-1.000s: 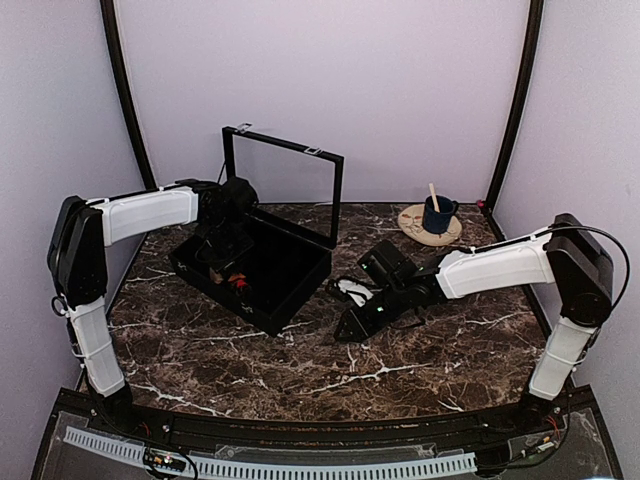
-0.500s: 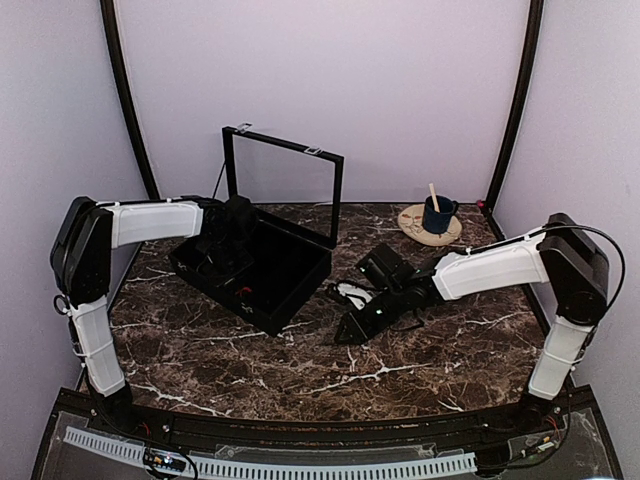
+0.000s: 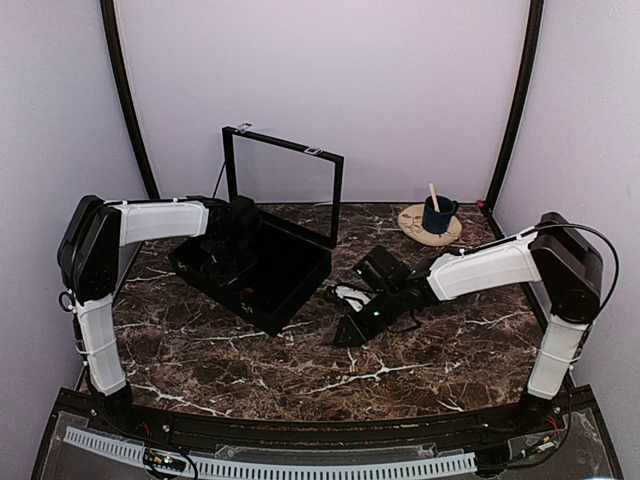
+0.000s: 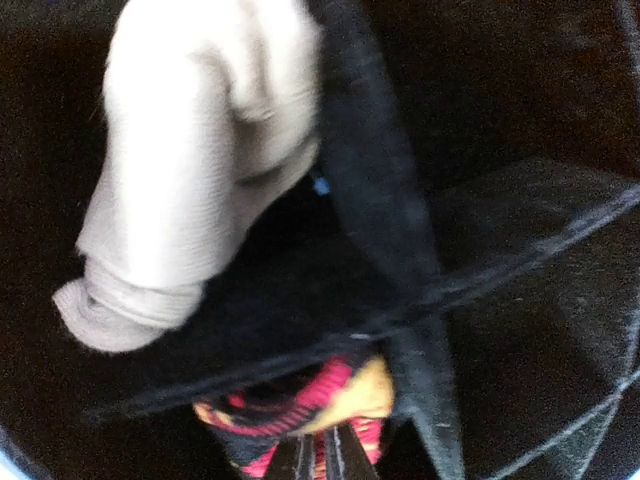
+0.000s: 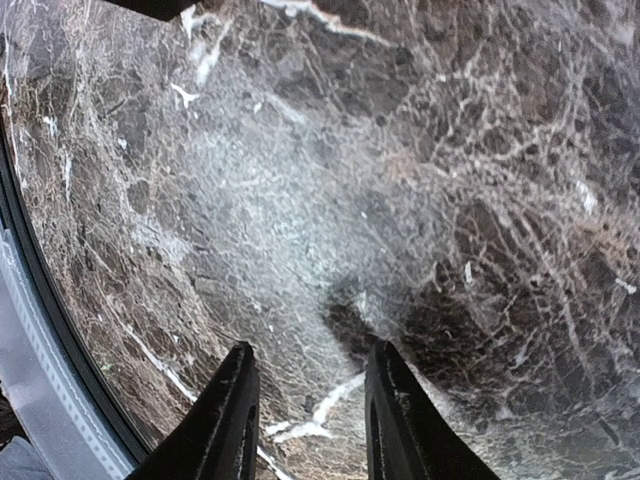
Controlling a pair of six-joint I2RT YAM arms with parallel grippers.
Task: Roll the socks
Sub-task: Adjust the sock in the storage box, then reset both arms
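The socks (image 4: pixel 300 408) show in the left wrist view as a bunched roll, black with red and yellow. They sit low in a compartment of the black box (image 3: pixel 292 272), against a felt divider (image 4: pixel 385 230). My left gripper (image 4: pixel 322 458) is shut on the socks, a thin strip of red fabric pinched between its fingertips. From above, the left gripper (image 3: pixel 230 262) reaches down into the box's left part. My right gripper (image 5: pixel 310 352) is open and holds nothing, hovering over bare marble. In the top view the right gripper (image 3: pixel 352 328) is right of the box.
A pale beige sock roll (image 4: pixel 190 170) lies in the neighbouring compartment. The box lid (image 3: pixel 285 190) stands upright at the back. A blue mug (image 3: pixel 437 213) with a wooden stick sits on a round coaster (image 3: pixel 412 226) at the back right.
The left arm has swung lower and further into the box. The right gripper has shifted slightly left over the marble. Neither gripper's opening has visibly changed.
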